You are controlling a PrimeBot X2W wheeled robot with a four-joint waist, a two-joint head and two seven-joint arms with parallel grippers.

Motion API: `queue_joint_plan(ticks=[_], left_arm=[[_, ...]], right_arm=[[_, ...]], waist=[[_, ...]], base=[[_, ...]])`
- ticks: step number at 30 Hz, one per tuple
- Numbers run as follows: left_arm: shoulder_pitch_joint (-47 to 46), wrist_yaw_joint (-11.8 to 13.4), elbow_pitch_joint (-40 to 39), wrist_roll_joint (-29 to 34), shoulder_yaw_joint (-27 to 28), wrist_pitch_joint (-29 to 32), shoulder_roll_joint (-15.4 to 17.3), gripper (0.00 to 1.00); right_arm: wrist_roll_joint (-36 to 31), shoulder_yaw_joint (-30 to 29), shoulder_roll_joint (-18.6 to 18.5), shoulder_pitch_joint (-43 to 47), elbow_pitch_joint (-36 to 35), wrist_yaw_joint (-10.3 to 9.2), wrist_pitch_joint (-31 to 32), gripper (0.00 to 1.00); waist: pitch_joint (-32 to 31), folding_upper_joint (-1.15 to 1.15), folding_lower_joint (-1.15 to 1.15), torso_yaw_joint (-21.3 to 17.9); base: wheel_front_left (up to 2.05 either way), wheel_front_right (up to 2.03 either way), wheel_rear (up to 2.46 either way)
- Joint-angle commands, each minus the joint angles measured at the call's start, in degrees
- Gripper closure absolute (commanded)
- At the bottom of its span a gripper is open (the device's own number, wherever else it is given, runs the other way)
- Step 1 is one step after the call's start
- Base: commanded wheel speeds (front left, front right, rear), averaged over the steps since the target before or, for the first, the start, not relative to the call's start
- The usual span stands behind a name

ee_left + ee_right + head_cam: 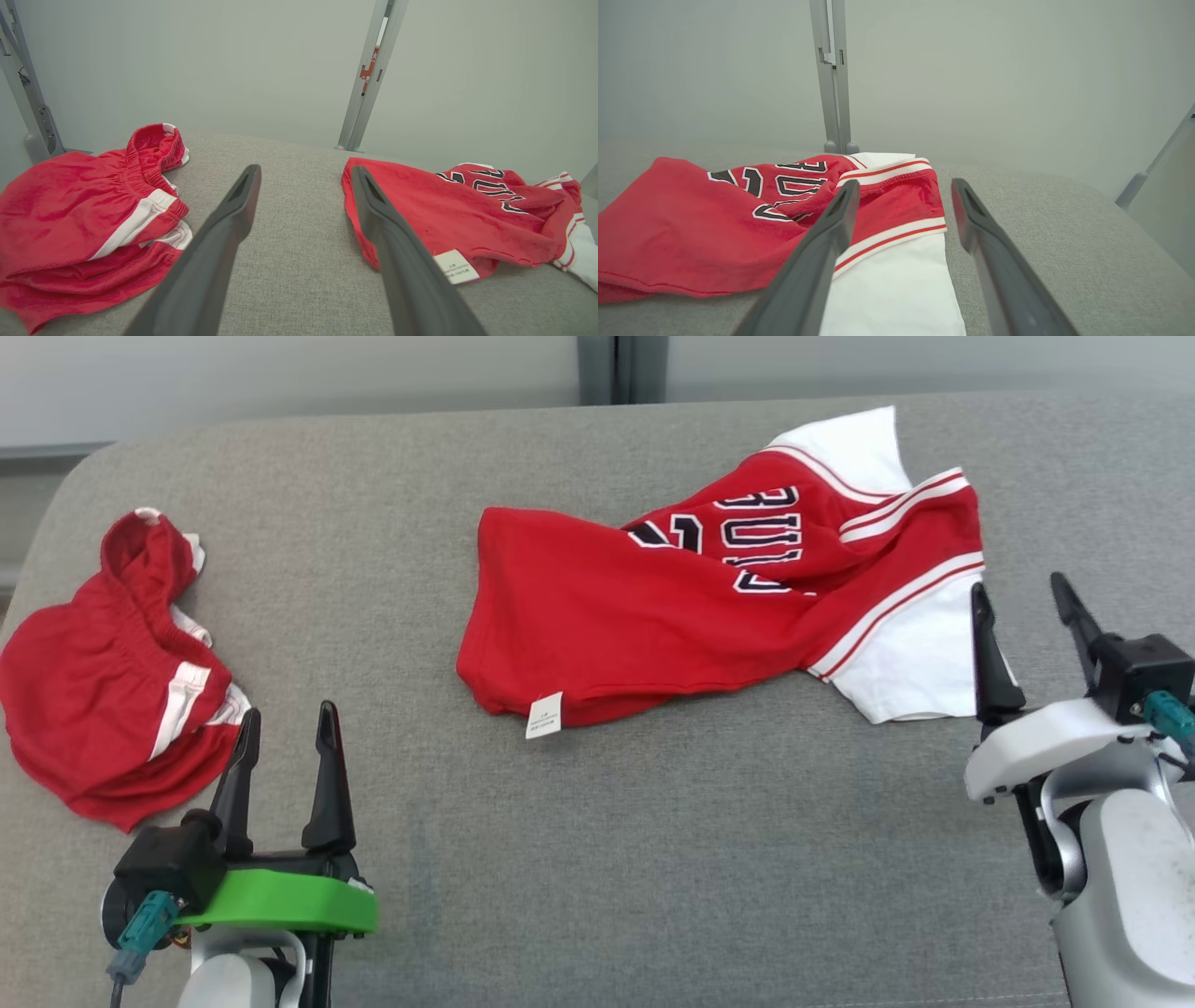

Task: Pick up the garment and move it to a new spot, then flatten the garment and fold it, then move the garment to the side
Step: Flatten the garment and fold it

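Looking down from the head view: a red sports jersey with white sleeves and dark lettering (pixel 691 616), crumpled and half twisted, lying right of centre on a grey woven cushion surface (pixel 653 859). Small white label (pixel 544 716) sticking out at the near hem. Right gripper (pixel 1019 584) just beside the near white sleeve (pixel 915 663), fingers spread apart, nothing between them. Left gripper (pixel 288 711) at the lower left, also spread wide and empty, next to a bunched pair of red shorts with white stripes (pixel 103 700), well apart from the jersey.

Seen from the left wrist view: left gripper (pixel 304 169) spread wide, with bare grey cushion in the gap. Red shorts (pixel 70 210) on one side, jersey (pixel 444 214) with its white label (pixel 455 266) on the other, neither one touched.

Seen from the right wrist view: right gripper (pixel 904 183) open and empty, over the striped shoulder band and the white sleeve (pixel 896 289) of the jersey (pixel 691 238). Contact of the near finger with the cloth: not possible to tell. Grey metal post (pixel 833 70) standing behind.

Judging the cloth: light, soft and limp, not fragile, probably dragging a little on the woven cushion. Likely to sag and fold on itself if lifted at one point only. Better to pinch at two firm places, for example the striped shoulder bands or the two hem corners, one for each gripper, taking one layer only. Best to avoid the bunched middle of the body.
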Motion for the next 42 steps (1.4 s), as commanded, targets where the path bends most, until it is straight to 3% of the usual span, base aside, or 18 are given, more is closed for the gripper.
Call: queue_joint_plan(ticks=[1, 18, 42], left_arm=[[1.0, 0.1, 0.5, 0.6, 0.7, 0.0, 0.2, 0.00], [5.4, 1.0, 3.5, 2.3, -1.2, 0.1, 0.2, 0.00], [5.6, 0.3, 5.5, 0.8, -0.9, 0.1, 0.2, 0.00]], right_arm=[[0.9, 0.5, 0.5, 1.7, -0.4, -0.07, -0.6, 0.00], [3.8, 3.3, 3.3, 10.9, 0.4, -0.07, -1.7, 0.00], [6.9, 2.6, 3.8, 10.0, 0.0, -0.07, 1.0, 0.00]], waist=[[-3.6, 0.00, 0.00, -3.7], [-9.8, 0.00, 0.00, -4.8], [-9.4, 0.00, 0.00, -3.4]], base=[[0.00, 0.00, 0.00], [0.00, 0.00, 0.00], [0.00, 0.00, 0.00]])
